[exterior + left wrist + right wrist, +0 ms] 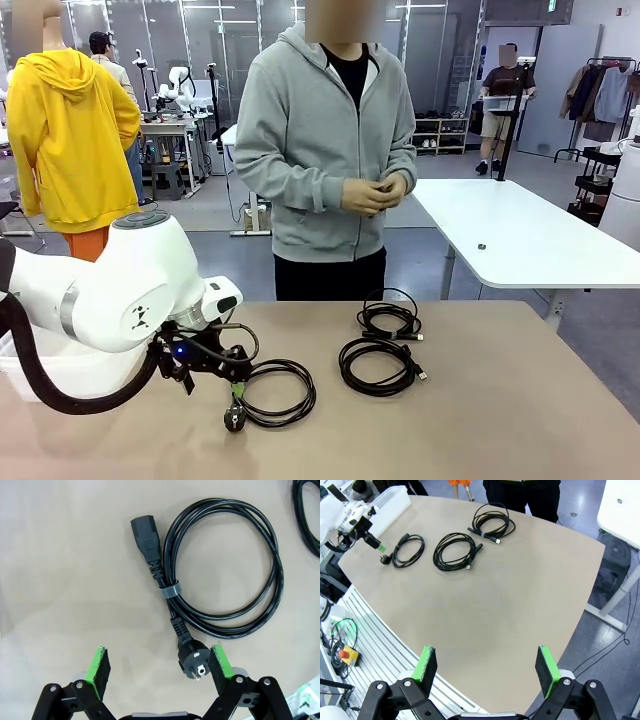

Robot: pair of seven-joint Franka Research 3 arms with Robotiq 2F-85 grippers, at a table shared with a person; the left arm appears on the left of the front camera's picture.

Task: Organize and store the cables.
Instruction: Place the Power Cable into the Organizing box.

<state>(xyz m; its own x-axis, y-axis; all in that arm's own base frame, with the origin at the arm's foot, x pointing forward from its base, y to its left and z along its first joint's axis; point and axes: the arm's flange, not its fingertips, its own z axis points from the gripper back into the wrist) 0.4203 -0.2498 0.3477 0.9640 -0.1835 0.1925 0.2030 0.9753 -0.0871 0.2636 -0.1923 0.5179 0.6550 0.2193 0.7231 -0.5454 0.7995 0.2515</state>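
Observation:
Three coiled black cables lie on the tan table. The nearest one is a power cord tied with a strap, and its round plug points toward my left gripper. That left gripper hovers low over the plug end, open, with the plug just inside one green pad and nothing gripped. The front view puts the left gripper at the cord's left edge. A second coil and a third coil lie further right. My right gripper hangs open high above the table, far from the three coils.
A white bin stands at the table's left side, behind my left arm. A person in a grey hoodie stands at the far edge with both hands clasped at the waist. Another white table stands at the back right.

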